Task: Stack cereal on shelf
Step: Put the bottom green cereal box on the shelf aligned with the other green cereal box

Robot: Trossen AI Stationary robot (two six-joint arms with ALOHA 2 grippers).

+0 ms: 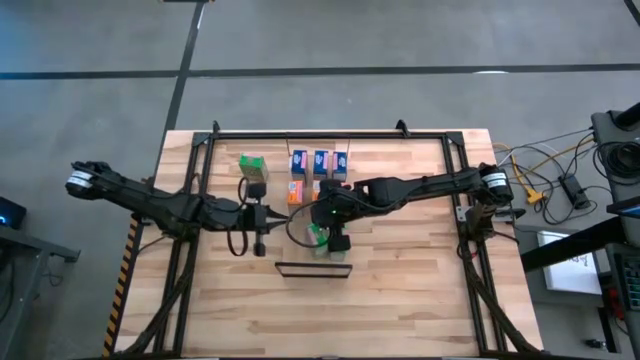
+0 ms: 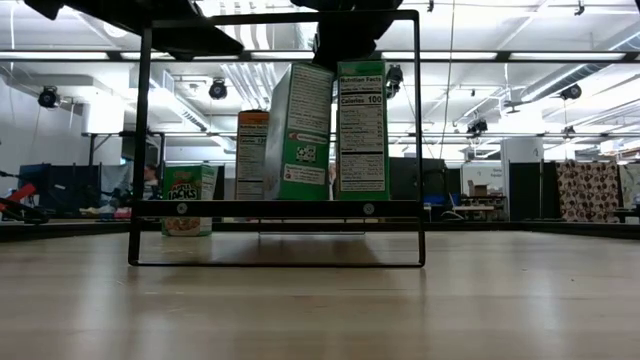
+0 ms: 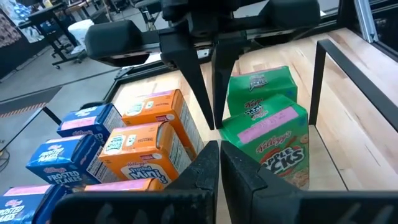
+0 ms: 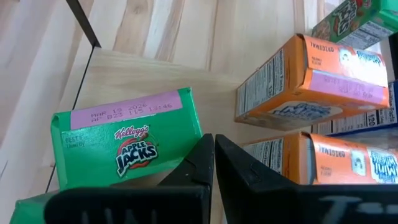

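Two green cereal boxes [image 1: 320,238] stand upright on the light wooden shelf [image 2: 300,209] inside its dark frame; they also show in the low view [image 2: 300,130] [image 2: 360,125]. My right gripper [image 4: 212,144] is shut above them, its fingers pointing down beside one green box [image 4: 124,140]. My left gripper [image 3: 219,163] is shut and empty, left of the shelf [image 1: 270,216], pointing toward the table's right. Orange boxes [image 3: 149,134] and blue boxes [image 3: 62,155] stand on the same shelf, beyond the green ones. A third green box [image 1: 252,166] stands at the far left. My right gripper's shut fingers [image 3: 211,93] come from above, pointing down, at the top edge [image 4: 189,127] of one green box, on the side toward the orange boxes. Whether they touch the box, I cannot tell. The box stands on the shelf.
The shelf's thin dark frame [image 2: 275,264] rises around the boxes and bounds the room above them. The blue boxes [image 1: 320,160] stand in a row near the table's far edge. The near half of the tabletop [image 1: 330,320] is bare wood.
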